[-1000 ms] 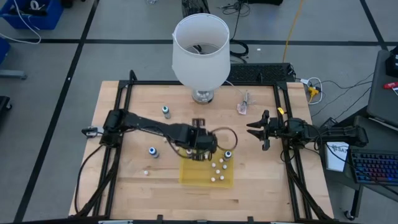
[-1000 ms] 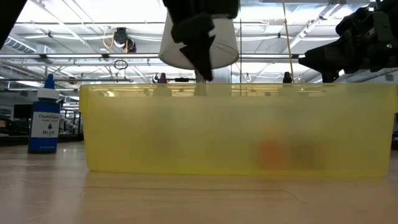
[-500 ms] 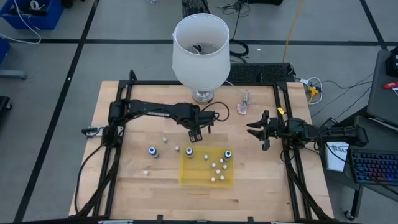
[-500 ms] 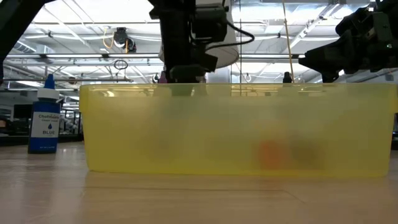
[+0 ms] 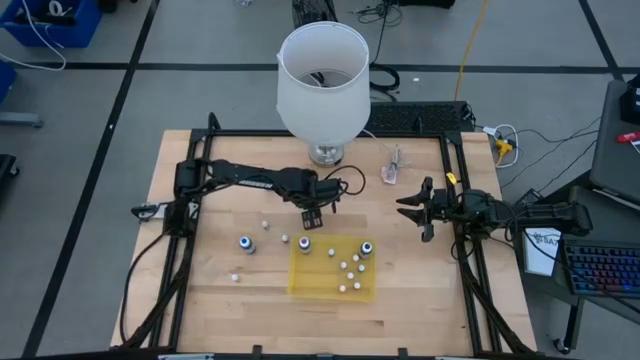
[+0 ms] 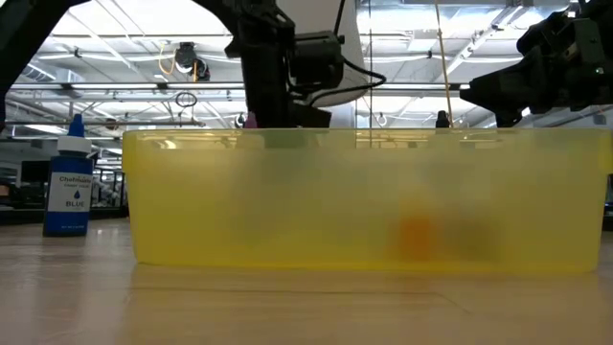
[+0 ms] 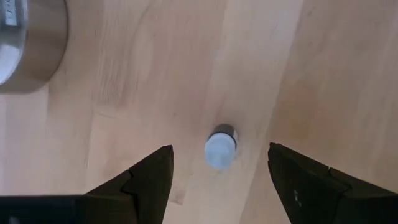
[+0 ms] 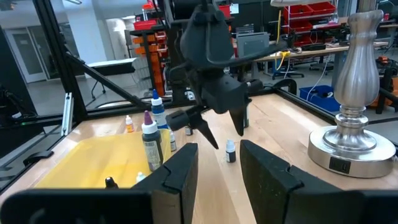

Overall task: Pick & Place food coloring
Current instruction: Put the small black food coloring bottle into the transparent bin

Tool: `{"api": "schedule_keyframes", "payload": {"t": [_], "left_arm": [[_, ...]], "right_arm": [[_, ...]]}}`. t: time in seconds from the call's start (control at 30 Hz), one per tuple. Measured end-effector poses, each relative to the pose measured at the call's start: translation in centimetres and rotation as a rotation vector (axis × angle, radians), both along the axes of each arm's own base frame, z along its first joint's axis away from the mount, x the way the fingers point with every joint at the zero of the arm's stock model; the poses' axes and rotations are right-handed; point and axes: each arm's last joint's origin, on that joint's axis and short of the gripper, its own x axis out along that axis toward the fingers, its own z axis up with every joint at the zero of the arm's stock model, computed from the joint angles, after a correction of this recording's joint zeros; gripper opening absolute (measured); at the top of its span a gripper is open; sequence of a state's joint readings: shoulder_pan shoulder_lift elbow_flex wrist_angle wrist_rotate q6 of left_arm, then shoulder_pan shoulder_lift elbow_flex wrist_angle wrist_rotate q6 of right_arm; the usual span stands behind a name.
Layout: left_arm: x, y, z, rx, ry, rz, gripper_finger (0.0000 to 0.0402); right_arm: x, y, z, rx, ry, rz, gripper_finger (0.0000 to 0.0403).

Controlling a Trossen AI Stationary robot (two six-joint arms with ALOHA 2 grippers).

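Three food coloring bottles with dark bodies and pale caps show in the high view. One (image 5: 245, 243) stands on the table left of the yellow tray (image 5: 333, 290). One (image 5: 305, 243) is at the tray's far left corner and one (image 5: 367, 248) at its far right. My left gripper (image 5: 311, 220) hangs open, fingers down, just beyond the tray's far edge. A tiny dark bottle with a white cap (image 7: 221, 150) stands on the wood between and below its fingers (image 7: 217, 180). It also shows in the right wrist view (image 8: 231, 151). My right gripper (image 5: 415, 210) waits open at the right.
A lamp with a white shade (image 5: 322, 75) and metal base (image 8: 348, 149) stands at the far middle. Several small white-capped things lie in the tray and on the table (image 5: 264, 224). A small clear item (image 5: 390, 170) lies at the far right. The tray's wall (image 6: 364, 196) fills the low view.
My left gripper has gone from above the tray's far left corner toward the table's far edge and now hangs over bare wood. The bottle at that corner, hidden under the gripper before, now shows.
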State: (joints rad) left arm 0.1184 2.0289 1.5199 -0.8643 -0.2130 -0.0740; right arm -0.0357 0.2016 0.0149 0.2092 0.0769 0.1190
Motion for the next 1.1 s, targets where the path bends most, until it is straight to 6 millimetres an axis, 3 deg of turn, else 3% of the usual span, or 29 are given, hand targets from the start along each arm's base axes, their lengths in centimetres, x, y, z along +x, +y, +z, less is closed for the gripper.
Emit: {"api": "schedule_keyframes", "payload": {"t": [0.27, 1.1], "left_arm": [[-0.9, 1.1, -1.8, -0.003, 0.022, 0.013, 0.0262], [-0.6, 1.1, -1.8, -0.05, -0.016, -0.007, 0.0189]], "right_arm": [[0.0, 0.0, 0.0, 0.0, 0.0, 0.0, 0.0112], [0.0, 0.0, 0.0, 0.0, 0.0, 0.0, 0.0112]]}}
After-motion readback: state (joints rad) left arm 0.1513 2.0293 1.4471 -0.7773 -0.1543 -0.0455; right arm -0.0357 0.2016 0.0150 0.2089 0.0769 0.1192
